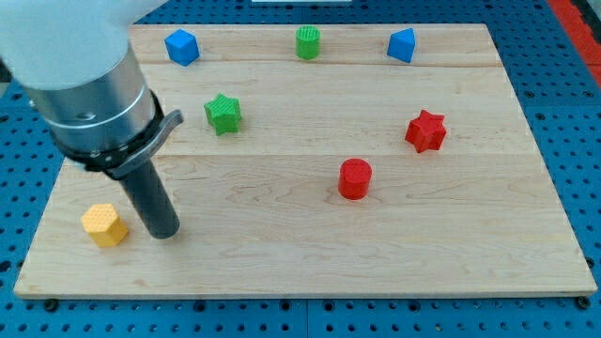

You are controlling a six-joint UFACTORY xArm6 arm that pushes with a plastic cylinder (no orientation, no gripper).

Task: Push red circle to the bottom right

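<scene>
Resting tip (165, 232) beside yellow block (104, 224), far from red circle (355, 178).

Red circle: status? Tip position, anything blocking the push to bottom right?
My tip at view's lower left, beside yellow block, far from red circle. Red circle mid-board, untouched. Path to bottom right clear; red star sits above it.

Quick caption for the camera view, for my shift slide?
My tip rests beside the yellow block at the board's lower left, far from the red circle near centre-right.
</scene>
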